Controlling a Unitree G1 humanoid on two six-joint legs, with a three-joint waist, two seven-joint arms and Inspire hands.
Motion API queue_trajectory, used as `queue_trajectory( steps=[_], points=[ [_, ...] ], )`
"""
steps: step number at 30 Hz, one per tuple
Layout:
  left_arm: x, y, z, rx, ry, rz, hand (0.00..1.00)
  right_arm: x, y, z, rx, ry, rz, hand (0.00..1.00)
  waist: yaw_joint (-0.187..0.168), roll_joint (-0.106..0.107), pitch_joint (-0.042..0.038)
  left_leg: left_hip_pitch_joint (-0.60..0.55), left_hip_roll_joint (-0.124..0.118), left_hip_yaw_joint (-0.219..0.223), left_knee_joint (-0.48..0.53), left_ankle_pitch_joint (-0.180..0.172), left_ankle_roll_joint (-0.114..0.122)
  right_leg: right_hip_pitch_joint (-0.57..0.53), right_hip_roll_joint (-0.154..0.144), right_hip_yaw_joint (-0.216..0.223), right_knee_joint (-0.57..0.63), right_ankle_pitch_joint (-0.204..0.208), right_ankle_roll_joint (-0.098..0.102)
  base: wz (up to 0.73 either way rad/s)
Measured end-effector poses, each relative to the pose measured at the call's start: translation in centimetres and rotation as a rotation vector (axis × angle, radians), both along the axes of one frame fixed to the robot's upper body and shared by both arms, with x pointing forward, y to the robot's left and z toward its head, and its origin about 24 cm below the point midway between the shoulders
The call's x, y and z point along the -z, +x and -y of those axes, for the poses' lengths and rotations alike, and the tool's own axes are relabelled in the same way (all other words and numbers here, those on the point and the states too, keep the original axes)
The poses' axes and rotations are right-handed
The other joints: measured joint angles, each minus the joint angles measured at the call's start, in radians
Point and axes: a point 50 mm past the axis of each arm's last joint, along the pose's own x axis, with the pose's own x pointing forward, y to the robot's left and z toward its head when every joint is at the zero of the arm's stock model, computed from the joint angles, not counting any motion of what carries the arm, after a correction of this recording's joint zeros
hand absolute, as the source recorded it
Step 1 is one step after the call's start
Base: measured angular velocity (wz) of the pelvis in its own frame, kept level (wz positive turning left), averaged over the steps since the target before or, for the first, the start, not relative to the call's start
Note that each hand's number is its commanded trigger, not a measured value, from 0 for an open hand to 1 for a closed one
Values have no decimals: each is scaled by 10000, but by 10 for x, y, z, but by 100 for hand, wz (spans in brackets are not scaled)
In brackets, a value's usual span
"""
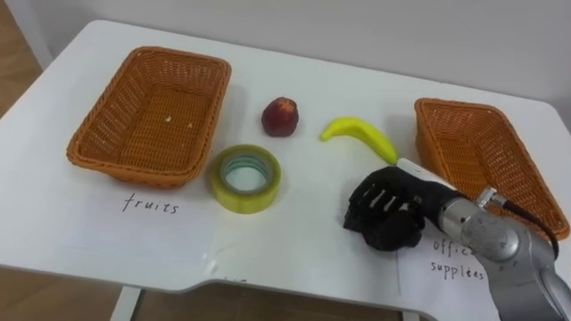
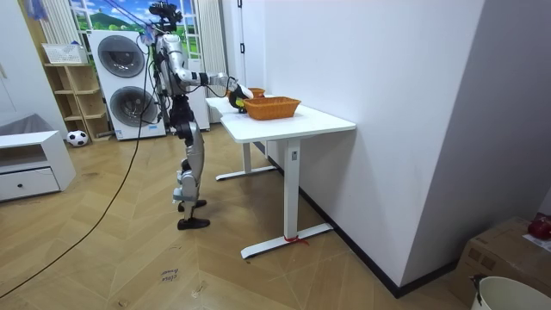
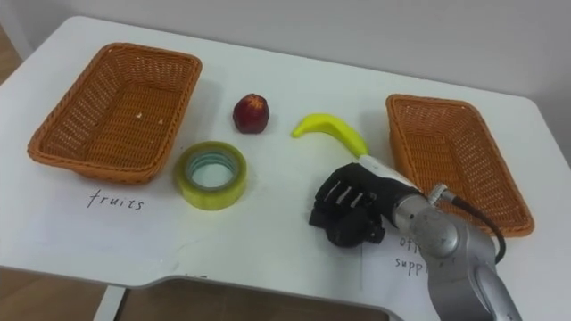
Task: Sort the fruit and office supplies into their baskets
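— What sat nearest the front edge of the bench point(image 1: 303, 234)?

— Two paper sheets with handwriting, one at the robot's left point(image 1: 152, 207) and one at its right point(image 1: 457, 260). The right hand point(image 1: 385, 207) lay back-up on the bench at the inner edge of the right sheet, with its arm coming in from the lower right corner.

— Was that hand closed on anything?

— I couldn't tell. It was a dark lump pressed low on the surface, and what lay beneath it was hidden.

— And the things to sort?

— All on the bench, between the baskets. The yellow tape roll point(image 1: 245, 200) lay flat, just beside the near right corner of the left basket point(image 1: 183, 55). Farther back stood a red fruit point(image 1: 280, 117). The banana point(image 1: 361, 134) lay to its right, close beyond the hand.

— The baskets themselves?

— Wicker, one at each side. The left basket sat above the left sheet, and the right basket point(image 1: 464, 106) sat beside the hand's forearm.

— Where did the robot stand?

— Upright at the bench's front edge, one arm stretched over it, with washing machines point(image 2: 129, 73) behind.
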Motion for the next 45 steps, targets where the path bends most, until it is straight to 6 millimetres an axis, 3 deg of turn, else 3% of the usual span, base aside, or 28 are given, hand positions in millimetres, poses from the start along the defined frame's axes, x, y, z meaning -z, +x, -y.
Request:
queue_trajectory(
  steps=[14, 20, 26, 45],
  points=[
    [0, 0, 0, -179, 113, 78, 0, -4, -1, -6, -318, 459, 37, 100, -4, -99, -6, 19, -13, -2, 21, 1, 1, 18, -12, 8, -3, 0, 0, 0],
    [1, -3, 4, -216, 8, 23, 0, -9, 0, -8, -420, 451, 272, 100, -11, 14, 73, 9, -10, 23, 9, 0, 1, 0, -8, 4, 6, 1, 1, 0],
    [3, -5, 7, -423, -105, 46, 0, -33, 0, -15, -721, 516, 1319, 100, -168, 116, 99, 22, -14, 12, 15, 1, 2, -4, -11, 4, 3, 1, 1, 0],
    [3, -18, 7, -796, -143, 286, 0, -93, 8, 12, 1112, 1246, 5590, 100, -395, 115, 68, 33, -6, 42, 45, 3, 3, 31, -14, -24, 8, 2, 1, 0]
  ],
)
